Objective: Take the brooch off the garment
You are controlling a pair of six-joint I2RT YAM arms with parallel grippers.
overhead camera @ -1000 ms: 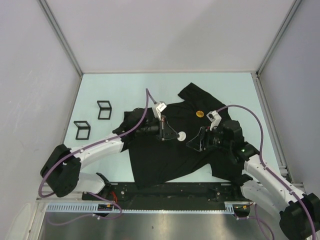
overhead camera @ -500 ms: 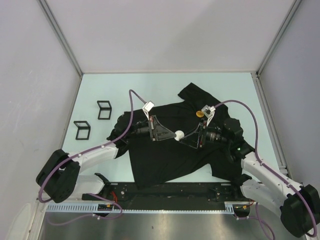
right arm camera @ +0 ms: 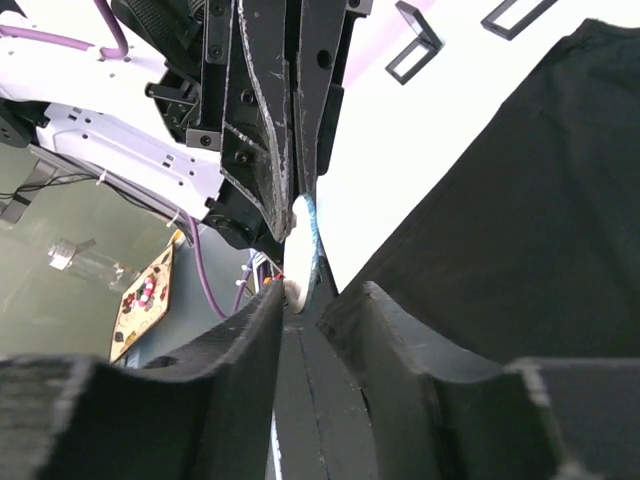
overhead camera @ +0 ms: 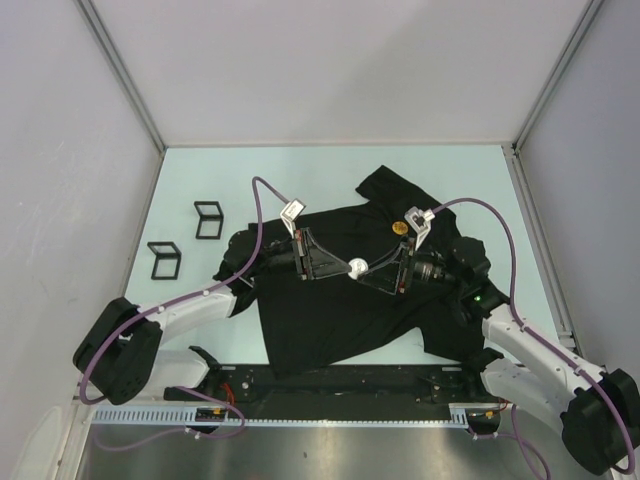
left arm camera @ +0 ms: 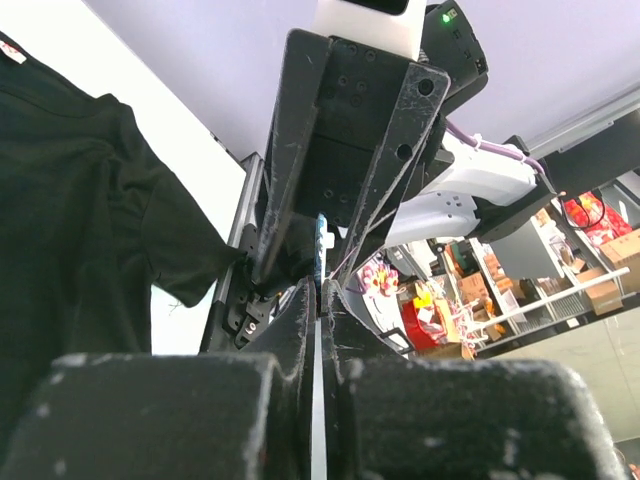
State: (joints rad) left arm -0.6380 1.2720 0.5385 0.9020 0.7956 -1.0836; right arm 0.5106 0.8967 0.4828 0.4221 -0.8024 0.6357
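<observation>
Left claw (overhead camera: 343, 267) and right claw (overhead camera: 370, 271) tip to tip over black cloth T-shirt (overhead camera: 330, 320), right still part open, left pinching small white round brooch (overhead camera: 357, 266) between them, its blue rim visible only from wrists

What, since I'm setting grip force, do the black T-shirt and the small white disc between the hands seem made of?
Black short-sleeved T-shirt: soft matte cloth, probably cotton knit; it wrinkles and drapes limply. Small white round disc: thin, rigid, smooth, faintly glossy with a bluish edge; perhaps plastic or coated metal, unclear which.
</observation>
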